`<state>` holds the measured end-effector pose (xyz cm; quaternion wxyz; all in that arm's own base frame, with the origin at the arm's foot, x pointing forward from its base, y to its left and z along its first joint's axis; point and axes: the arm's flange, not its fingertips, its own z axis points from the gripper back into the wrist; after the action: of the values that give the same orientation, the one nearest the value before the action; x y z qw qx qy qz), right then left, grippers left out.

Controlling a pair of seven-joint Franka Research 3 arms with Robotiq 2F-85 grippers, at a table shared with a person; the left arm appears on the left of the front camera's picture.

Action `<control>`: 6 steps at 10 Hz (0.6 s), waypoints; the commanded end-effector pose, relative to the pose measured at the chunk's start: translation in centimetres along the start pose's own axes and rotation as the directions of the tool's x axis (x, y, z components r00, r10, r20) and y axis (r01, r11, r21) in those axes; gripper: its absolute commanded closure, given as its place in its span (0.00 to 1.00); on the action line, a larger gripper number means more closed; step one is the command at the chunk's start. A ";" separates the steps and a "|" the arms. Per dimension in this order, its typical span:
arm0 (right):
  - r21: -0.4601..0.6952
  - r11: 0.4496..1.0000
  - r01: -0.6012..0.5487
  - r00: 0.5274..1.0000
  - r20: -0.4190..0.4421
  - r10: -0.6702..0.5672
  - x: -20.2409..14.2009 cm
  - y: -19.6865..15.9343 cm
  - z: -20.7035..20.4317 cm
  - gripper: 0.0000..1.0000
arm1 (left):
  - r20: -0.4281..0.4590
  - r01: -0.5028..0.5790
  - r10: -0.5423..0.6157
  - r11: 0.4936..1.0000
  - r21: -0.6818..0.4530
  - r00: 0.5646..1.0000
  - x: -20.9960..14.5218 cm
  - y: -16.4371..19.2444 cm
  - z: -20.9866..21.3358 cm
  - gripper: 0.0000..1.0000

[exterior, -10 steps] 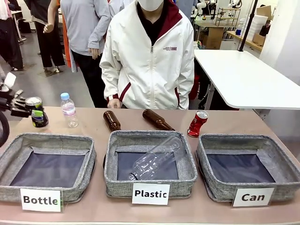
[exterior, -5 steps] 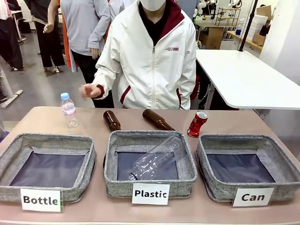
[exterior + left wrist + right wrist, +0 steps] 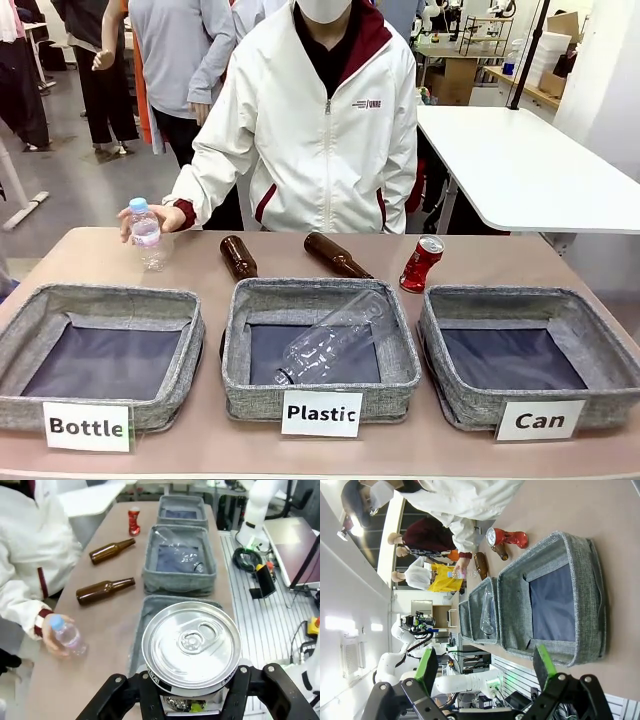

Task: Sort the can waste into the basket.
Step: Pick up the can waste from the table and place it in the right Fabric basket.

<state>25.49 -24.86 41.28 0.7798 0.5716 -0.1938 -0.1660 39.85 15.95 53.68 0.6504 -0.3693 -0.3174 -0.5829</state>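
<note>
In the left wrist view my left gripper is shut on the dark blue can; its silver top faces the camera and a green patch shows low down. It hangs to the left of the basket row. The red dented can stands tilted on the table behind the "Can" basket, and appears as the red can beside the far basket. My right gripper is open with nothing between its green pads, to the right of the "Can" basket, and the red can lies beyond it.
A person's hand holds a small clear water bottle at the table's left. Two brown glass bottles lie behind the "Plastic" basket, which holds a clear bottle. The "Bottle" basket sits at the left.
My left gripper with the blue can has gone out of the front view at the left edge. The person's hand has reached down and taken hold of the water bottle.
</note>
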 end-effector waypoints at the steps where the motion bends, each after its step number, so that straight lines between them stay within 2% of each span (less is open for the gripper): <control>1: 0.024 0.999 -0.029 1.000 0.011 0.029 0.4 0.1 0.1 0.00 | 0.000 -0.019 0.019 1.000 0.012 1.000 0.6 1.1 0.8 0.87; 2: 0.024 0.999 -0.029 1.000 0.011 0.029 0.4 0.1 0.1 0.00 | 0.000 0.000 0.000 1.000 0.000 1.000 0.0 0.0 0.0 0.55; 3: 0.024 0.999 -0.029 1.000 0.011 0.029 0.4 0.1 0.1 0.00 | 0.047 0.034 -0.031 0.997 -0.062 0.998 0.9 -0.2 -2.9 0.55; 4: 0.024 0.999 -0.029 1.000 0.011 0.029 0.4 0.1 0.1 0.00 | 0.033 0.046 -0.043 0.994 -0.101 0.999 5.3 -0.7 -7.1 0.55; 5: 0.024 0.999 -0.029 1.000 0.011 0.029 0.4 0.1 0.1 0.00 | -0.048 0.071 -0.076 0.992 -0.103 0.996 9.6 -1.1 -10.5 0.55; 6: 0.024 0.999 -0.029 1.000 0.011 0.029 0.4 0.1 0.1 0.00 | -0.070 0.103 -0.114 0.985 -0.141 0.991 13.1 -1.6 -13.8 0.55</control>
<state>25.56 -24.86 41.34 0.7803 0.5712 -0.1937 -0.1653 39.65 1.54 56.35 0.6018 -0.3874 -0.2776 -0.6409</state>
